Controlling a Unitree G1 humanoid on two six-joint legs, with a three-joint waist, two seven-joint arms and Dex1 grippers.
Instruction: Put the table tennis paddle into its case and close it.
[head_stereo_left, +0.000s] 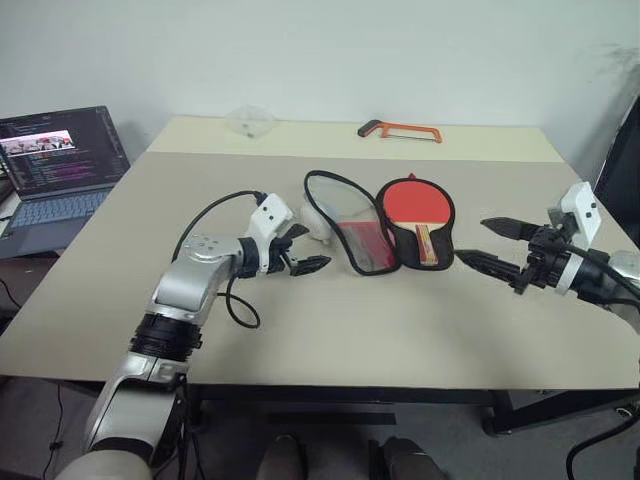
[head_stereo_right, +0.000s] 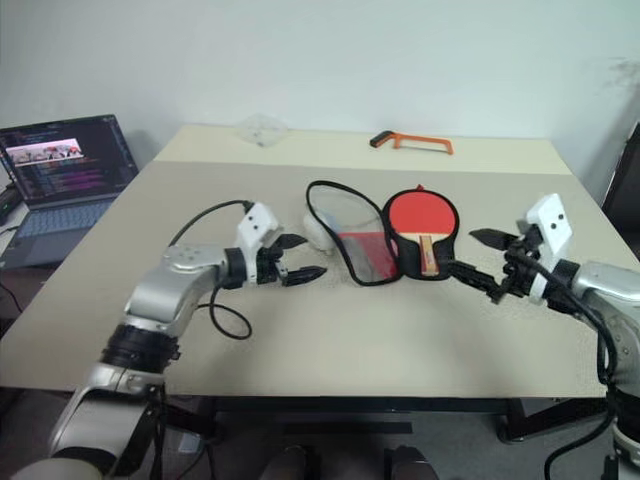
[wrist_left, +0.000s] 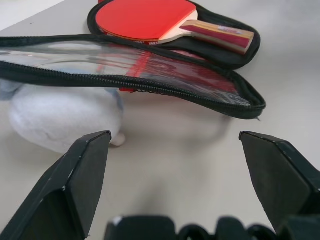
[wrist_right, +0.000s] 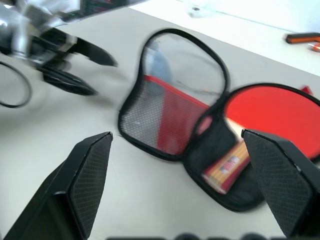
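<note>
At 9 o'clock of the case: left jaws, spread wide, pinching nothing, low over the pale bench (head_stereo_left: 300, 330) and aimed at the flap.

Just beyond them: small pale round plush toy, tucked under the edge of the flap.

Next: paddle-shaped soft zip case (head_stereo_left: 352, 225), lying open, with its see-through, red-striped flap thrown out toward 9 o'clock and its black half at 3 o'clock.

On that black half: round red rubber-faced table tennis paddle (head_stereo_left: 415, 200) with the pale wooden handle, face up, handle toward 6 o'clock. Placing looks done; closing not yet begun.

At 3 o'clock of the case: right jaws, also spread wide and empty, just beside the black half but apart from it.

Likely trouble:
- Catching the pale plush toy along with the flap, since the two lie so close; would leave a lump under the zip line.
- Dragging the whole light case across the bench while folding, if nothing pins the black half.
- Nudging the paddle off its seat, leaving the handle over the zip track and jamming the closure.
- Losing the thin flap edge from wide jaws.
</note>
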